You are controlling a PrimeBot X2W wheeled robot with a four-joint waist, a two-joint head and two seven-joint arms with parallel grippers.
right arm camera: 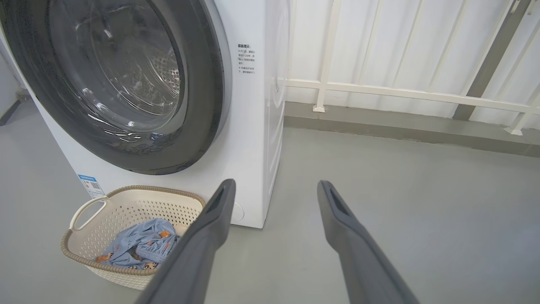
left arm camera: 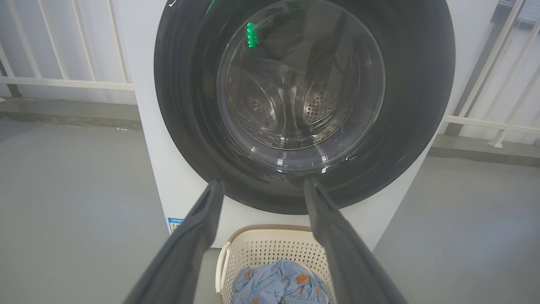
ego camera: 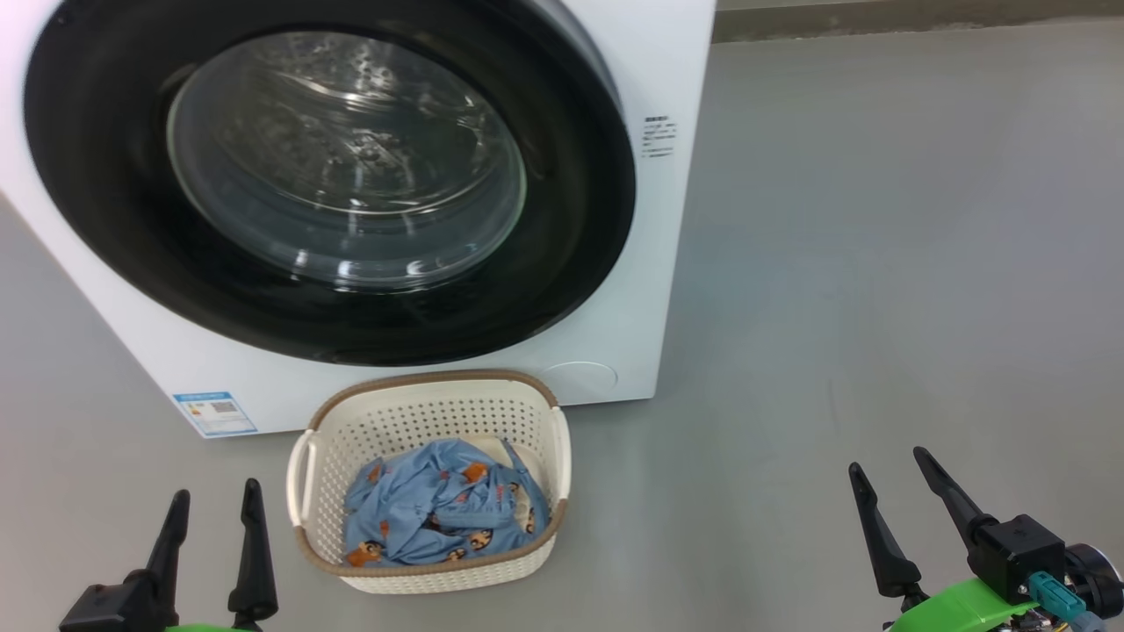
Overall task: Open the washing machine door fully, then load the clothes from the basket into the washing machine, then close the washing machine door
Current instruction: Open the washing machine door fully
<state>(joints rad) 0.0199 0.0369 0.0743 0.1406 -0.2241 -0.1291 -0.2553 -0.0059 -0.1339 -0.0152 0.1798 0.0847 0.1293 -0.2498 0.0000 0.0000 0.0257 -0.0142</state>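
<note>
Head view: the washing machine door (ego camera: pixel 114 175) sits shut on the washing machine (ego camera: pixel 676 53), ahead of and above both claws. Your left claw (ego camera: pixel 217 487) is spread and empty, just left of the basket (ego camera: pixel 430 379). Your right claw (ego camera: pixel 887 459), also spread and empty, is well to the right over bare floor (ego camera: pixel 878 263). The clothes (ego camera: pixel 439 509) lie in the basket, just in front of the machine.

Left wrist view: this claw points squarely at the door's lower rim.

Right wrist view: the door lies up and left, its right edge nearer this claw. You cannot tell which edge it opens from.
</note>
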